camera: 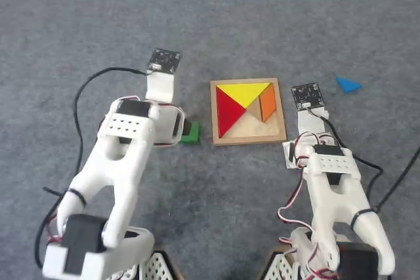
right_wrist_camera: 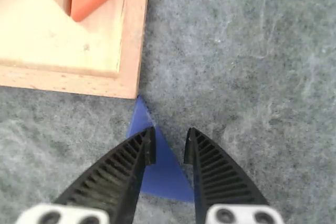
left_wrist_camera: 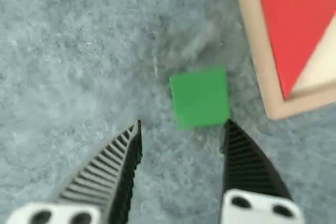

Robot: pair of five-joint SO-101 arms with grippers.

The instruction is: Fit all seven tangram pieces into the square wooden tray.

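The square wooden tray (camera: 281,113) lies mid-table and holds a yellow triangle (camera: 244,92), a red triangle (camera: 227,113) and an orange piece (camera: 267,103). A green square (left_wrist_camera: 200,98) lies flat on the carpet just off the tray's left edge (left_wrist_camera: 262,66). My left gripper (left_wrist_camera: 182,125) is open, and the square sits just ahead of its fingertips. My right gripper (right_wrist_camera: 169,132) hangs low by the tray's near right corner (right_wrist_camera: 134,35), open by a narrow gap. A blue triangle (right_wrist_camera: 157,174) lies flat under it, partly beneath one finger.
Another blue triangle (camera: 348,84) lies on the grey carpet to the right of the tray. The tray's lower middle and right part is bare wood (camera: 252,126). Cables trail from both arms toward the near edge.
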